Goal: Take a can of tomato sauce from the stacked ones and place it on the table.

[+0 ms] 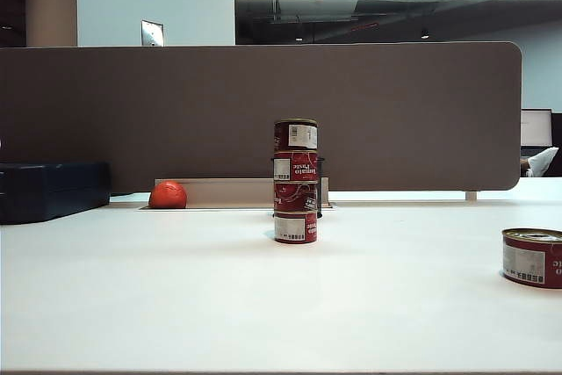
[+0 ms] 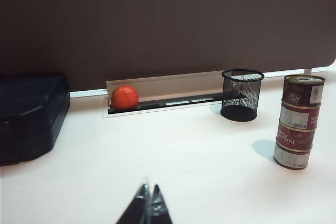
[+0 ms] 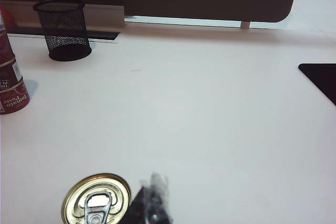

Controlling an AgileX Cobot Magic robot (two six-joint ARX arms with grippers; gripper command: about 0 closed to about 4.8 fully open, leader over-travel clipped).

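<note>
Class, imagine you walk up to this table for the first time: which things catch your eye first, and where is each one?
A stack of four dark-red tomato paste cans stands mid-table, before the brown partition. A single can sits alone at the right edge, beside the shut right gripper. A red-orange ball rests in the slot at the partition's foot, left of the stack.

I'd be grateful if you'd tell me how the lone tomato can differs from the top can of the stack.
The lone can stands directly on the table near its right edge; the top can sits three cans up, mid-table. The lone can has nothing under or over it; the top can rests on others. Both are upright, dark red, silver-rimmed.
</note>
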